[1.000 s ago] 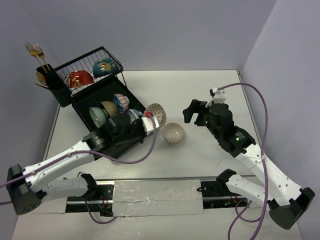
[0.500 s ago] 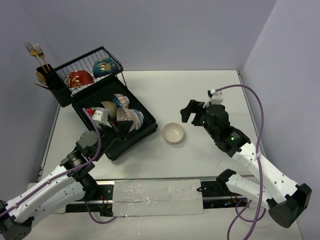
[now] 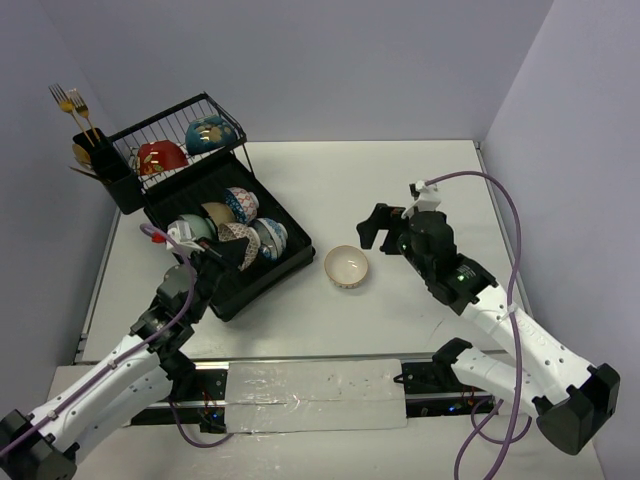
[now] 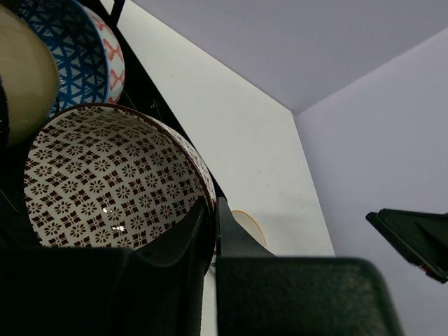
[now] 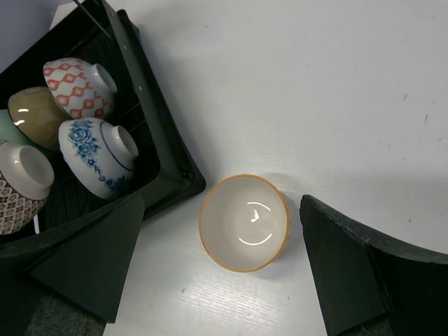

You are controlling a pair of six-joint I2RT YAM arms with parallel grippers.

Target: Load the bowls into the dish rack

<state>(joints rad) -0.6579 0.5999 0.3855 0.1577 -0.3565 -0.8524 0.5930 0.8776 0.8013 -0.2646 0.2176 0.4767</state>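
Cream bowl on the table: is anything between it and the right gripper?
Nothing visible. The open right gripper points at the cream orange-rimmed ceramic bowl, alone on the white table; the black dish rack's tray lies beside it, apart.

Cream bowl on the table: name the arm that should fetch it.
Right. The right fingers, open, frame the cream bowl in the wrist view; the left fingers are shut on a brown-patterned bowl.
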